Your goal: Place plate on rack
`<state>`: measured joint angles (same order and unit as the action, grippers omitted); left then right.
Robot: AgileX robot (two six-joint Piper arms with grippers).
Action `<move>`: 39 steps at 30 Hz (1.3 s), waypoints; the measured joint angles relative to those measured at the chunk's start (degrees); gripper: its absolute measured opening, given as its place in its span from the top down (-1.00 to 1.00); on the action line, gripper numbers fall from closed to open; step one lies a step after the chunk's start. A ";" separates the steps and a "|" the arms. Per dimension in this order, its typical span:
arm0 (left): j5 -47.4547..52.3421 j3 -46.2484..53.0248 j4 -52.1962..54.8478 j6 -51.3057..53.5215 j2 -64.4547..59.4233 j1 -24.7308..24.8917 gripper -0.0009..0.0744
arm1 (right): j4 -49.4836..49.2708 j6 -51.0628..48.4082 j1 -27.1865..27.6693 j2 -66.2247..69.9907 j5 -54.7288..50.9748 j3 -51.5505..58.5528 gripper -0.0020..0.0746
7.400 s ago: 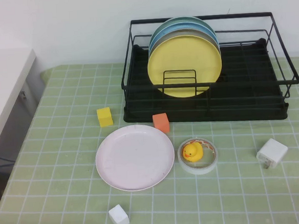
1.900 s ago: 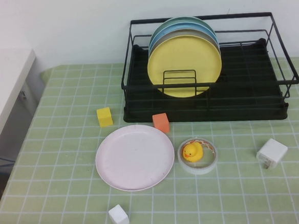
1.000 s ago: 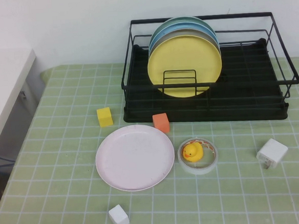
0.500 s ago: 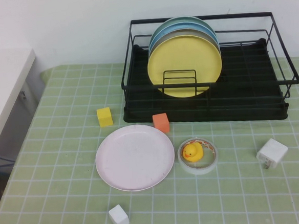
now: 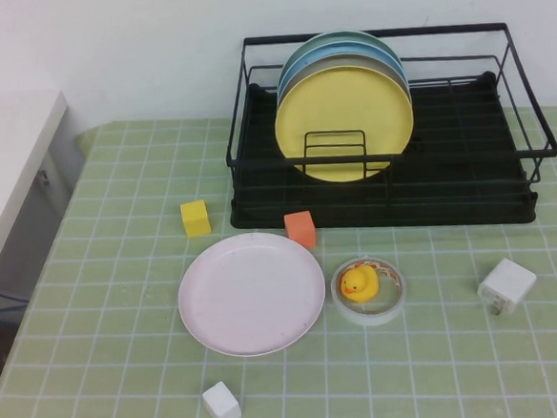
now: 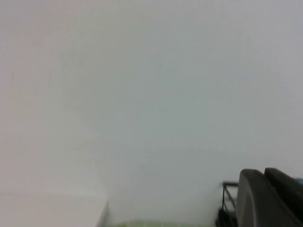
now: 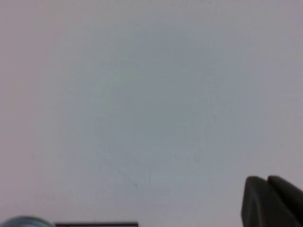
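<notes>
The pale pink plate point(image 5: 252, 293) lies flat on the green checked table, in front of the rack's left part. The black wire rack point(image 5: 468, 191) stands at the back and holds a yellow plate point(image 5: 344, 118) upright, with grey and blue plates behind it. Neither arm shows in the high view. My left gripper point(image 6: 264, 174) is raised and faces the white wall, its two dark fingers together and empty; a corner of the rack point(image 6: 227, 198) shows beside it. My right gripper point(image 7: 267, 182) also faces the wall, fingers together and empty, above the rack's top rail point(image 7: 94, 223).
Around the pink plate are a yellow cube point(image 5: 195, 218), an orange cube point(image 5: 300, 228), a white cube point(image 5: 220, 404), a tape roll with a rubber duck in it point(image 5: 367, 287) and a white charger point(image 5: 507, 285). A white counter point(image 5: 7, 161) stands at the left.
</notes>
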<state>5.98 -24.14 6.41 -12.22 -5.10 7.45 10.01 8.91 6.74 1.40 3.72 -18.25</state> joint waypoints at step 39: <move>27.92 -41.51 -42.01 23.42 -96.72 0.65 0.22 | -47.57 -46.99 -1.82 33.16 -35.36 -0.08 0.95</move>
<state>33.90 -65.65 -35.61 11.20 -101.82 8.11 -37.56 -38.09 4.92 34.56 -31.64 -18.33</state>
